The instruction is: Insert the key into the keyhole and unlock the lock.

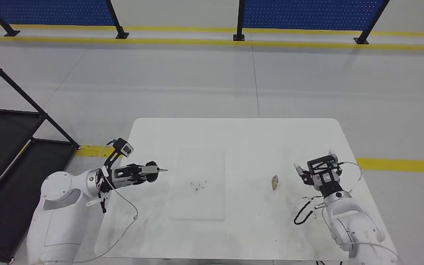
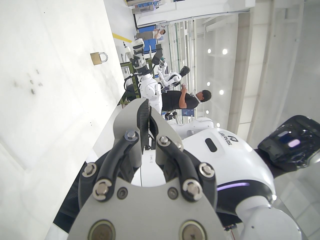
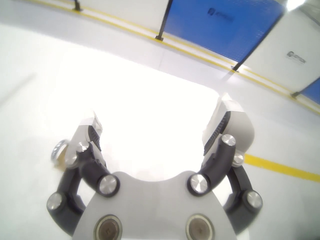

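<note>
1. Left gripper (image 1: 161,170) (image 2: 148,106): over the left part of the table, level with the lock and pointing across toward it. Ribbed pads pressed together, clenched. The thin key sits between the pads.

2. Right gripper (image 1: 317,165) (image 3: 160,118): at the right part of the table, pointing toward the far edge. Fingers (image 3: 226,121) spread wide, released, nothing between them.

3. Lock (image 1: 274,182) (image 2: 98,58) (image 3: 58,151): small brass padlock with a silver shackle. It stands upright on the table right of centre, just beside the right gripper on its inner side and well apart from the left gripper. In the right wrist view it is partly hidden behind one finger. The left wrist view shows the shackle closed into the body.

4. Dark specks (image 1: 199,185) (image 2: 32,84): a small cluster of marks on the tabletop between the left gripper and the lock.

5. Pale sheet (image 1: 199,205): a faint rectangular outline around the specks, at the table's middle.

6. Table (image 1: 265,136): white, with rounded corners; it bears all the above.

7. Black rack (image 1: 20,152): on the floor beyond the table's left side.

8. Yellow floor line (image 1: 199,43): runs across the floor beyond the table's far edge.

9. Blue barrier panels (image 1: 311,13) (image 3: 222,23): on black posts, just behind the yellow line.
</note>
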### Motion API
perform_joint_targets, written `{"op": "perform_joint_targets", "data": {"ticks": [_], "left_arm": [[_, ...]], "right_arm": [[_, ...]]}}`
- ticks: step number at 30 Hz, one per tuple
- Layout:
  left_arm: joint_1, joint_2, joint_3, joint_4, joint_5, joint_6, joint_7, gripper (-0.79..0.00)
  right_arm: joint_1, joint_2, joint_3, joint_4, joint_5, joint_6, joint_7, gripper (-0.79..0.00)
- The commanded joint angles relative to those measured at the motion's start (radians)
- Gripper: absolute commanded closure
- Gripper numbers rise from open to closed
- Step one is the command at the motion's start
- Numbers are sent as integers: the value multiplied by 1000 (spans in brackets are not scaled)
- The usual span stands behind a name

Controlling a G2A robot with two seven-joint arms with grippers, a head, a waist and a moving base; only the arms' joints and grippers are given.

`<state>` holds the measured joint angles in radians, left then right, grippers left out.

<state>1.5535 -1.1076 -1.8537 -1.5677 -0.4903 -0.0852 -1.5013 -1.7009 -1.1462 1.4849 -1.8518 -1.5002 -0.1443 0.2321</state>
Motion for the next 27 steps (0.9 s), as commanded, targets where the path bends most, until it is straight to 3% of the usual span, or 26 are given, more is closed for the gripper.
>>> {"op": "perform_joint_targets", "data": {"ticks": [1,4,8,15,21,27], "left_arm": [[0,0,0,0,0,0,0,0],[0,0,0,0,0,0,0,0],[0,0,0,0,0,0,0,0],[0,0,0,0,0,0,0,0],[0,0,0,0,0,0,0,0],[0,0,0,0,0,0,0,0]], "right_arm": [[15,-4,-33,-12,12,0,77,-785],[44,-11,-59,-47,92,5,193,-785],[116,-14,-96,-93,130,-36,467,-785],[325,-30,-157,-78,380,16,902,-785],[447,-42,-244,58,368,70,1030,-785],[478,-53,-314,118,296,159,1065,-785]]}}
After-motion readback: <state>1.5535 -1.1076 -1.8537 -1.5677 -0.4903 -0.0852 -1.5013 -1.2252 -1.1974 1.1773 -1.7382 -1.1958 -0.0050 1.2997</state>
